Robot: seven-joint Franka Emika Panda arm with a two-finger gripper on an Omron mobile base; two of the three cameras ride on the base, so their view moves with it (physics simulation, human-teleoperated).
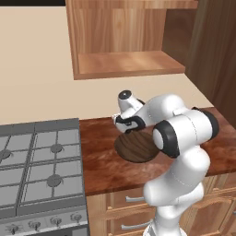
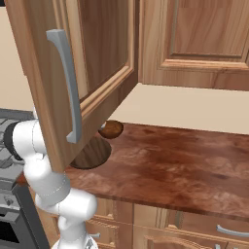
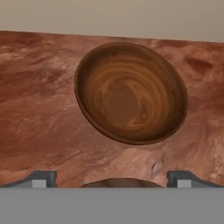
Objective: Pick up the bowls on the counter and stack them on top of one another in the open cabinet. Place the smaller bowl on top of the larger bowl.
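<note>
In the hand view we see the small, deep, reddish-brown wooden bowl (image 3: 131, 92) lying on the reddish-brown polished wood-grain counter (image 3: 39, 109), centred ahead of our gripper (image 3: 112, 179), whose two dark fingertips (image 3: 41, 178) stand spread wide apart with nothing between them. A sliver of the wide, shallow, dark-brown wooden bowl (image 3: 120, 183) shows between the tips at the bottom edge. From the left base view the gripper (image 1: 123, 123) hangs over the far rim of that wide bowl (image 1: 136, 147), which sits near the middle of the worktop with bare wood to its left, up to the grey gas stove (image 1: 39, 166). Above, the light-brown wall cabinet (image 1: 129, 64) shows a bare shelf. The right base view adds the open cabinet door (image 2: 68, 78), which hides the hand, the small bowl (image 2: 113, 129) near the back wall, just beyond the wide one (image 2: 92, 153), and open counter to the right.
</note>
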